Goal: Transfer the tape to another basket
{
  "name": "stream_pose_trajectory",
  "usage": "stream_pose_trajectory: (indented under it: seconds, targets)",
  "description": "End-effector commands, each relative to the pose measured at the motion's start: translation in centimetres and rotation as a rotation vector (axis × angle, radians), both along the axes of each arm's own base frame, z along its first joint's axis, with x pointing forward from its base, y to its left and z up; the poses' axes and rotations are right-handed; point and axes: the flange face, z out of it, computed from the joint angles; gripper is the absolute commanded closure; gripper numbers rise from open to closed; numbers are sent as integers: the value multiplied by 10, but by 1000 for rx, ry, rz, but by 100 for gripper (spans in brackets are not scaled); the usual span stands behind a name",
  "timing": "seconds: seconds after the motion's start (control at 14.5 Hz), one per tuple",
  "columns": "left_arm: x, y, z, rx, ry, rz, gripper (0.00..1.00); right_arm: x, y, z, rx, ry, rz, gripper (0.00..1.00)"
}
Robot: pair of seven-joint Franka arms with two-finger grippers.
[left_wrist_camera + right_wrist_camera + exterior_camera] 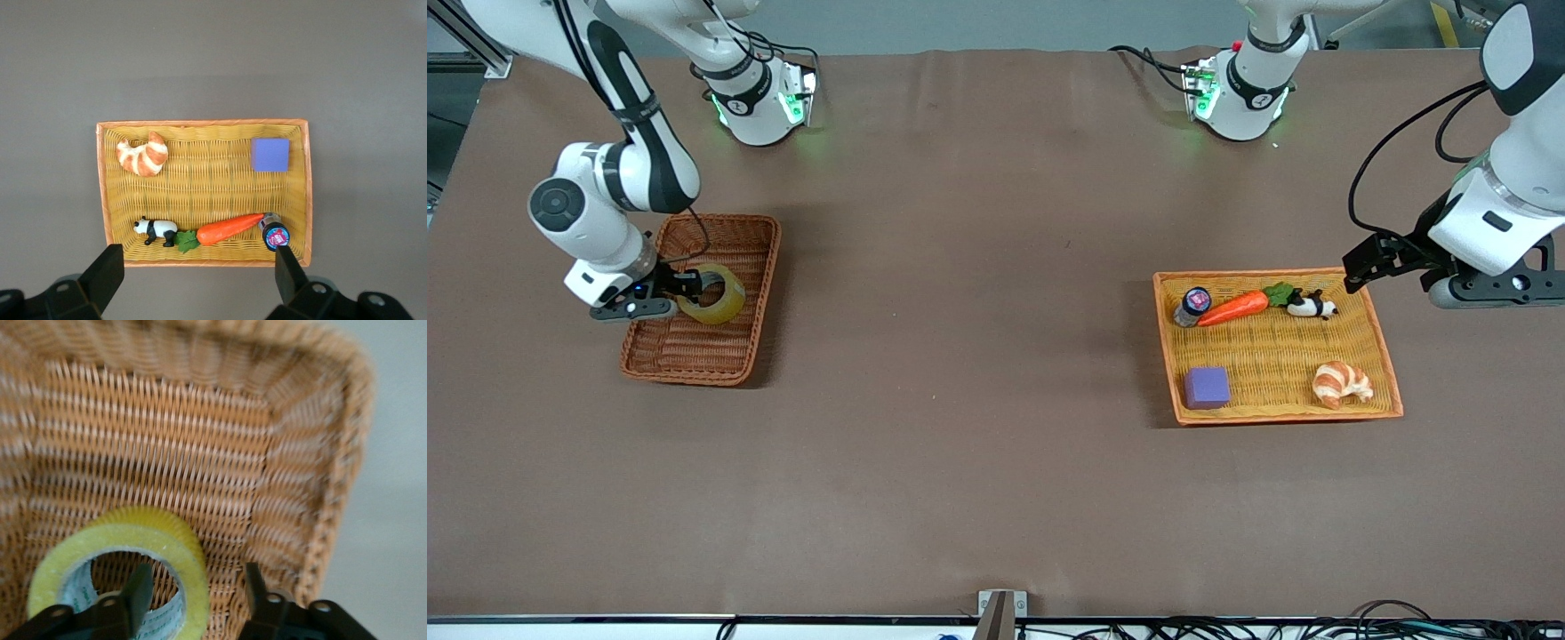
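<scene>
Straddling the tape's (713, 296) wall over the basket (694, 351), my right tool (690, 286) is opening; left tool (193, 267) waits wide above the tray (1360, 307).

No legible text, small bottle (275, 235) cap label perhaps printed, unreadable

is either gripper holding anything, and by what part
The right gripper is letting go of the tape's ring wall, one finger in the hole, over the basket. The left gripper holds nothing.
</scene>
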Motion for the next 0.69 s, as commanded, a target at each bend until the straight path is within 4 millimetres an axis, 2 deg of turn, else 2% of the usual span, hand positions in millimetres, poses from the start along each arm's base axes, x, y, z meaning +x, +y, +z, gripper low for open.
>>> stream_pose_trajectory:
  seconds: [0.0, 0.07, 0.34, 0.55, 0.62]
  targets:
    - [-1, -1, 10, -32, 3, 12, 0, 26, -2, 79, 5, -13, -21, 0]
    - [-1, 0, 10, -34, 3, 14, 0, 38, -5, 105, 1, -17, -31, 0]
    - [-3, 1, 15, -33, -5, 1, 0, 76, 4, 202, 58, -20, -78, 0]
    - [-2, -2, 16, -30, -10, -7, 0, 91, 29, 265, 65, -58, -128, 0]
    - [-2, -2, 17, -29, -12, -8, 0, 94, 34, 294, 65, -77, -162, 0]
